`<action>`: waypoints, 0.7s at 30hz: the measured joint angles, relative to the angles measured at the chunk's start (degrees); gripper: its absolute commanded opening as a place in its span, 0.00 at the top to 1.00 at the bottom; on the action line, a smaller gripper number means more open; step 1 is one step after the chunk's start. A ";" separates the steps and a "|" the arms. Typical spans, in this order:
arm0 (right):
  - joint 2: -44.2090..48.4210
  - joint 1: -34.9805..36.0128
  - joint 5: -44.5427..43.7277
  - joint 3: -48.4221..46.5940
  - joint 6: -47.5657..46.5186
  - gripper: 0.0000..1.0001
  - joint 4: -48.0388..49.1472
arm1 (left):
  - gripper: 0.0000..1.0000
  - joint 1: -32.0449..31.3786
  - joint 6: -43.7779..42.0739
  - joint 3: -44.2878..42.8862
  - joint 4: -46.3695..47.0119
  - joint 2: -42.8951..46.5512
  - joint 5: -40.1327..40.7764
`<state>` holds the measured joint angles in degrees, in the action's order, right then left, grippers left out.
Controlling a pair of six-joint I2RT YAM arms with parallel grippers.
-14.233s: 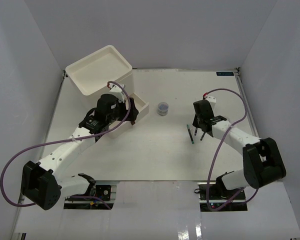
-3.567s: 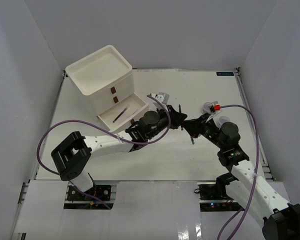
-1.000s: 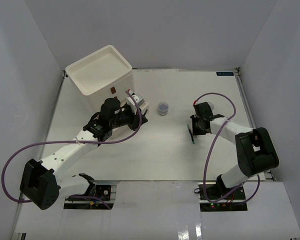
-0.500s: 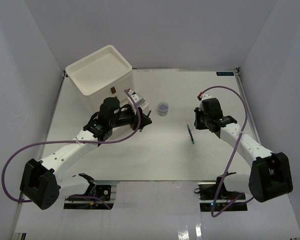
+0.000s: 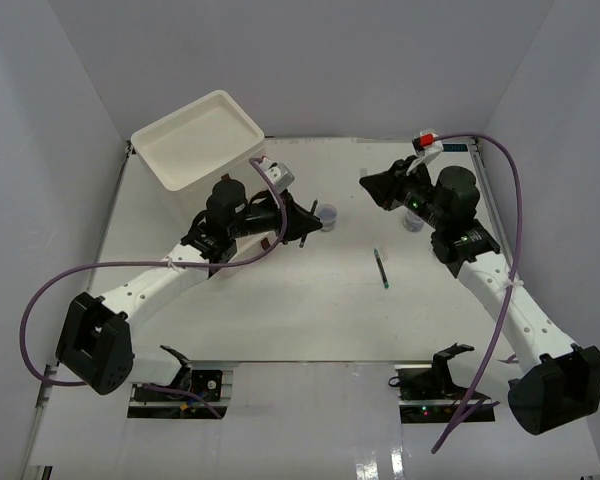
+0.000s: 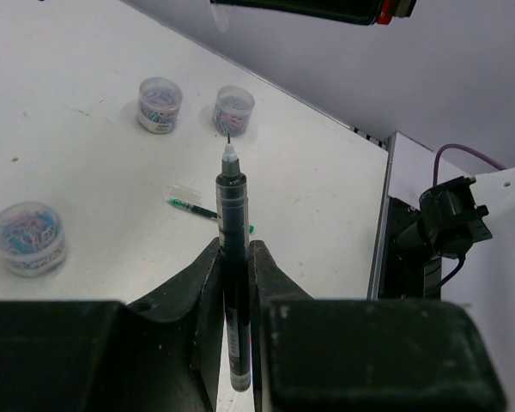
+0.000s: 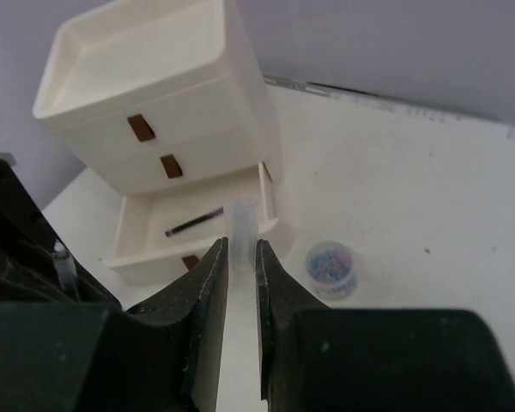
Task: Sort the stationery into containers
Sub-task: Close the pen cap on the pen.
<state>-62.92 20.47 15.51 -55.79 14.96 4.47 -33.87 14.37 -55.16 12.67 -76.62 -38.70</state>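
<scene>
My left gripper point(image 6: 233, 251) is shut on a dark pen point(image 6: 231, 202) that points forward, tip bare. In the top view the left gripper point(image 5: 307, 222) hangs right of the white drawer unit point(image 5: 195, 140), next to a clear jar point(image 5: 328, 212). My right gripper point(image 7: 240, 245) is shut on a small pale translucent stick point(image 7: 240, 221). That right gripper point(image 5: 368, 185) is raised and faces the left one. The unit's bottom drawer point(image 7: 146, 230) stands open with a purple pen point(image 7: 193, 221) inside. A green pen point(image 5: 382, 268) lies on the table.
Three clear jars point(image 6: 159, 105) point(image 6: 234, 110) point(image 6: 27, 238) of coloured clips stand on the table, one of these jars point(image 5: 412, 220) under the right arm. Grey walls close in the table on three sides. Purple cables loop from both arms.
The left gripper has carried the dark pen right, away from the drawer toward the centre. The right gripper has lifted off the table and swung left, the pale stick between its fingers.
</scene>
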 measured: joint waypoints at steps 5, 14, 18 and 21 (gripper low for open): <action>-1.97 2.60 3.13 -0.07 5.42 0.92 11.63 | 0.77 0.00 2.10 3.72 3.96 1.49 0.72; -4.26 11.93 2.16 1.31 8.96 0.92 26.08 | 0.76 0.00 2.73 7.13 5.81 5.01 5.75; -4.55 14.32 1.11 2.75 10.08 0.92 30.69 | 0.76 0.00 2.67 7.87 6.25 5.99 8.20; -5.07 15.69 0.17 3.15 10.27 0.92 32.59 | 0.76 0.00 2.67 7.98 6.43 6.32 9.25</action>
<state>-67.99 36.16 15.68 -52.64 25.23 37.06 -33.87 17.04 -47.18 19.09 -70.30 -29.45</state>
